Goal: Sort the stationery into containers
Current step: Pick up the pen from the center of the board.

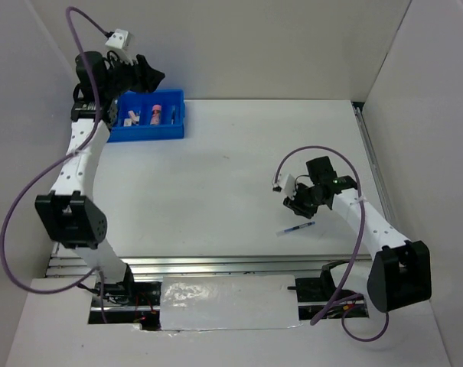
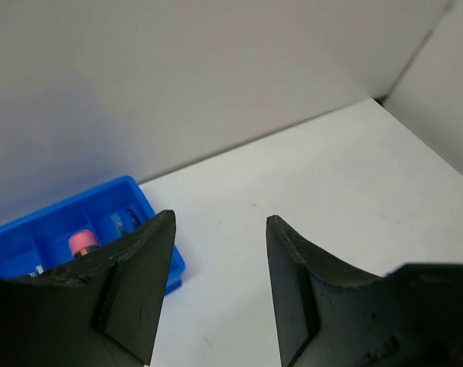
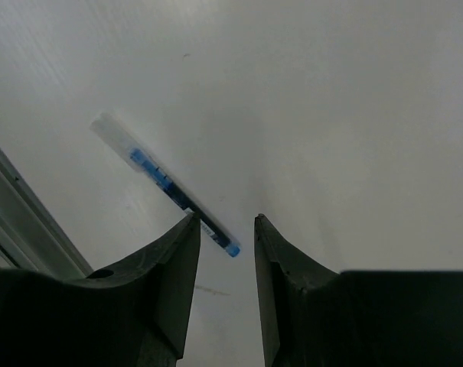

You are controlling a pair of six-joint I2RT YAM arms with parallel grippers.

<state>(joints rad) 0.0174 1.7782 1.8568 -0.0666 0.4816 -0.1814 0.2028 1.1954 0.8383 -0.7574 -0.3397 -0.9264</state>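
A thin blue pen lies on the white table at the near right. My right gripper hovers just above it, open and empty. In the right wrist view the pen lies slantwise, with its blue end between the tips of my right gripper. The bright blue tray stands at the far left and holds a pink tube and small pale items. My left gripper is raised over the tray's far edge, open and empty. The left wrist view shows my left gripper beside the tray.
White walls close the table at the back and on both sides. A metal rail runs along the near edge and shows in the right wrist view. A dark slot runs along the right wall. Purple cables loop from both arms.
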